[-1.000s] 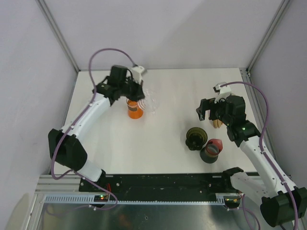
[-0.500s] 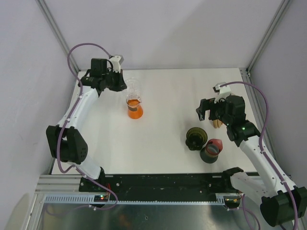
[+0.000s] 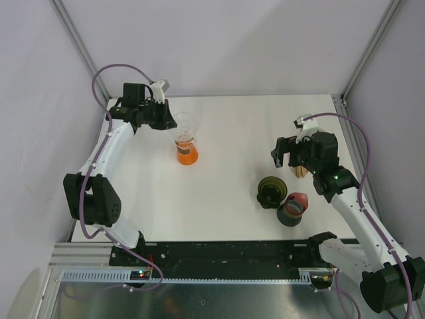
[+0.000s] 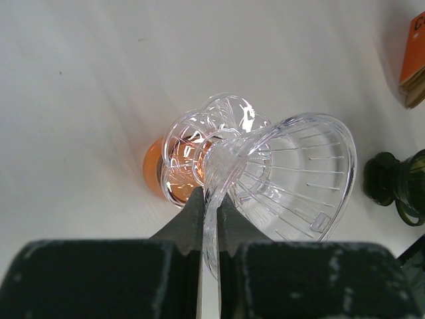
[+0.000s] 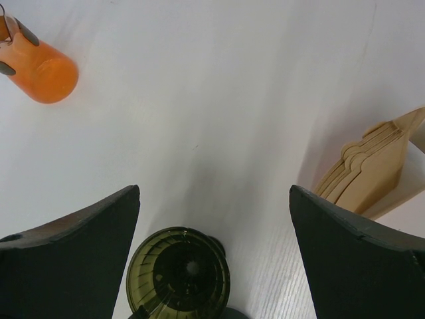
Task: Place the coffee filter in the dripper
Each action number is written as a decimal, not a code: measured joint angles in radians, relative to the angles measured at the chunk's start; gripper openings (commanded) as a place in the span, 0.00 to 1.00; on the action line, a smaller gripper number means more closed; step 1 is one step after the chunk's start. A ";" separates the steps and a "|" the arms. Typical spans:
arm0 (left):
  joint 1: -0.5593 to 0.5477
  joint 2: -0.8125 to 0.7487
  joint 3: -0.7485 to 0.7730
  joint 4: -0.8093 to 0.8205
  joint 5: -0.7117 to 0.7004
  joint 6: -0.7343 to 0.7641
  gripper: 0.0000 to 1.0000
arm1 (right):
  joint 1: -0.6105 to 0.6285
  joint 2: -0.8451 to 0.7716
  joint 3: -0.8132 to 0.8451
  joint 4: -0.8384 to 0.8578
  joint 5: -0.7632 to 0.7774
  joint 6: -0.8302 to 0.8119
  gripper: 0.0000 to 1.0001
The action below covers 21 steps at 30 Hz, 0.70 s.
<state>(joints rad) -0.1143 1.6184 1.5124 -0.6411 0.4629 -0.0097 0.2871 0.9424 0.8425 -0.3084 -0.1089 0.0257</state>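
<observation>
Tan paper filter stack (image 5: 372, 163): light and floppy, we judge — pinch one sheet's edge.
Left gripper (image 4: 209, 199): pinches clear ribbed dripper (image 4: 292, 173) by its rim.
Right gripper (image 5: 214, 193): spread wide, empty.

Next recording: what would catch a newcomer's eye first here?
The clear ribbed dripper, pinched by its rim in the shut left claw at the far left of the table, close to an orange cup. Next, the right claw hanging wide open above a dark green dripper, with a stack of tan paper filters beside it.
</observation>
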 measured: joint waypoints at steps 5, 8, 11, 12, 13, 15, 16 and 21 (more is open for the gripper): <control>0.013 0.000 -0.008 -0.011 0.038 -0.017 0.00 | 0.002 0.002 0.000 0.000 0.011 0.000 1.00; 0.018 0.000 -0.011 -0.025 0.040 -0.019 0.00 | 0.003 0.005 0.000 0.000 0.014 0.000 0.99; 0.023 0.000 -0.011 -0.032 0.041 -0.021 0.01 | 0.004 0.010 0.000 0.000 0.014 0.000 0.99; 0.026 0.000 -0.011 -0.037 0.041 -0.021 0.02 | 0.004 0.011 0.000 0.000 0.014 0.000 0.99; 0.026 0.000 -0.011 -0.040 0.041 -0.021 0.03 | 0.004 0.012 0.000 0.000 0.014 0.000 0.99; 0.028 0.000 -0.011 -0.048 0.041 -0.021 0.04 | 0.004 0.012 0.000 0.000 0.014 0.000 0.99; 0.029 0.002 -0.011 -0.052 0.040 -0.021 0.05 | 0.004 0.013 0.000 0.000 0.014 0.000 0.99; 0.030 0.032 -0.010 -0.065 0.041 -0.023 0.09 | 0.004 0.016 0.000 0.000 0.014 0.000 0.99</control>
<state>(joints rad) -0.0845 1.6508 1.5021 -0.7063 0.5037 -0.0322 0.2909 0.9585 0.8421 -0.3084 -0.0948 0.0257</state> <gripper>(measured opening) 0.072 0.993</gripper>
